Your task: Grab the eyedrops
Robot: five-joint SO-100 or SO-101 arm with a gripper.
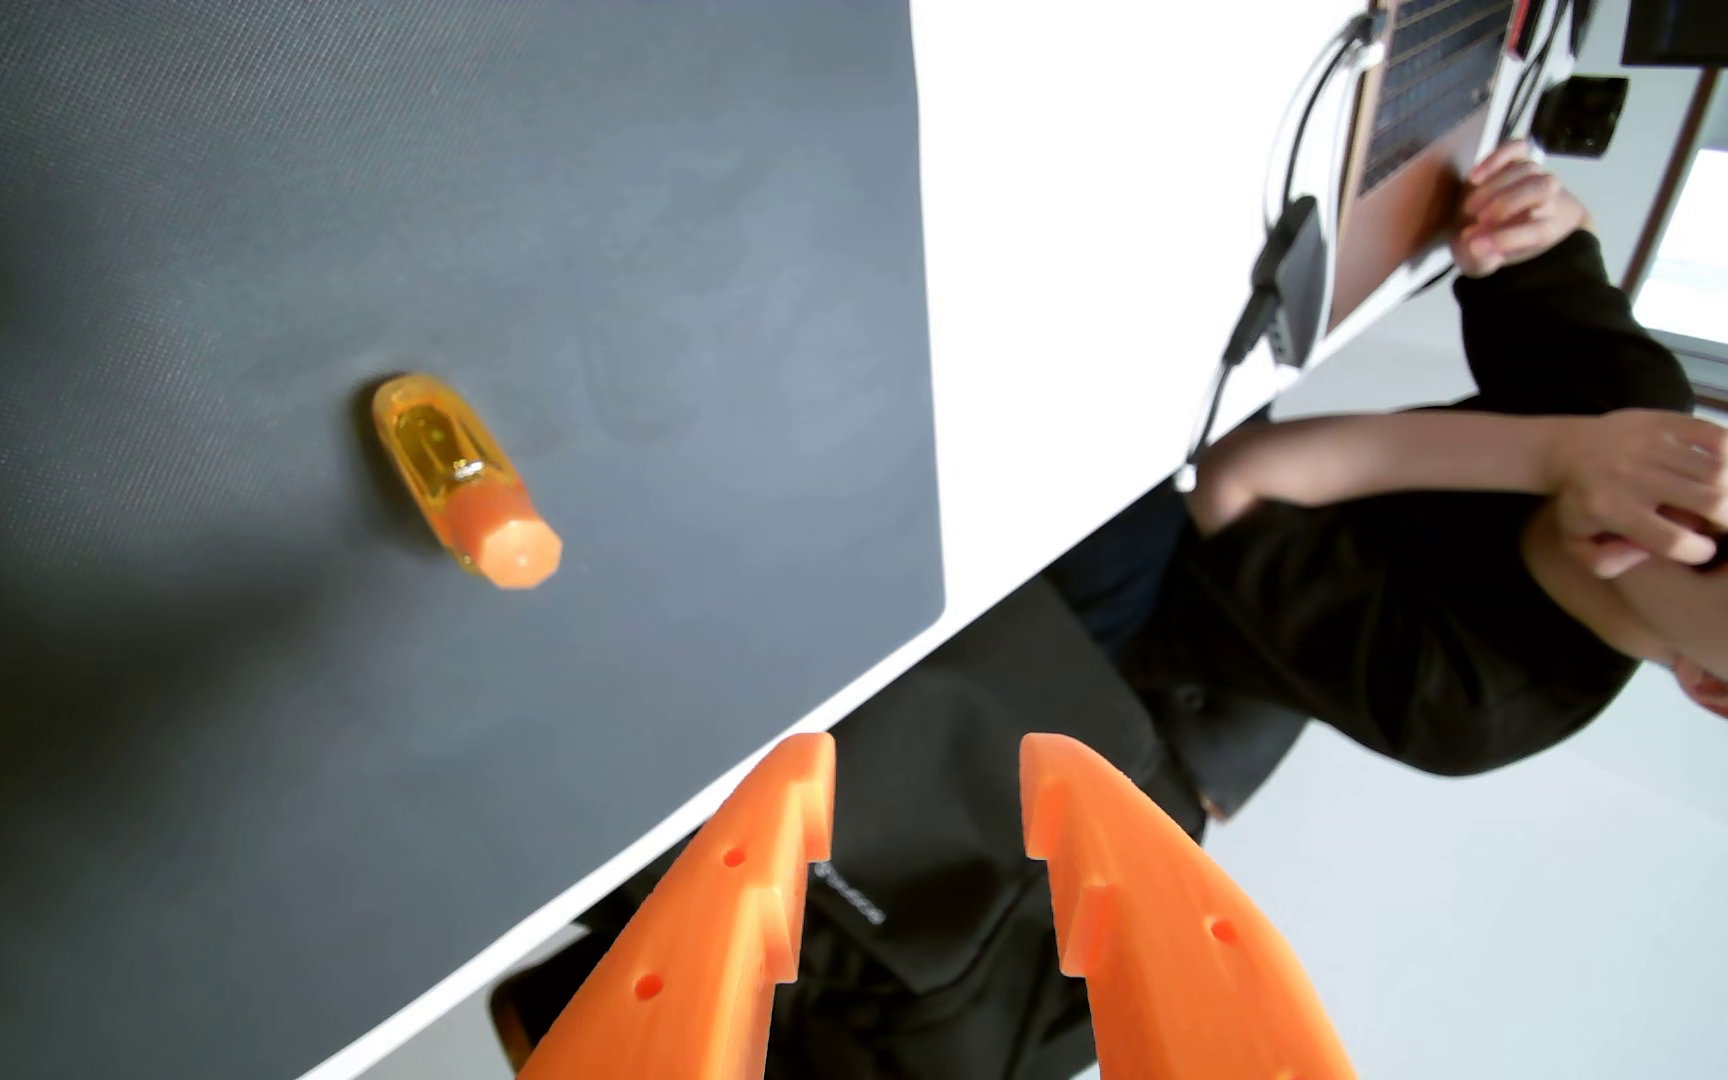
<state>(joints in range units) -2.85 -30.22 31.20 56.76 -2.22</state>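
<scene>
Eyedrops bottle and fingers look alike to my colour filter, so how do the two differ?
The eyedrops bottle is see-through amber with an opaque cap; the fingers are matte and solid. The bottle is rounded and lies on the dark mat; the fingers are pointed, notched, and hang apart over the table edge. Both are orange.

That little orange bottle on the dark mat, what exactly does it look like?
The eyedrop bottle is small, with a see-through amber-yellow body that looks like plastic and an opaque orange faceted cap. The cap is on. It lies on its side on the dark grey mat, cap pointing toward the lower right in the wrist view. Only the mat touches it; the open orange pincer is apart from it.
</scene>
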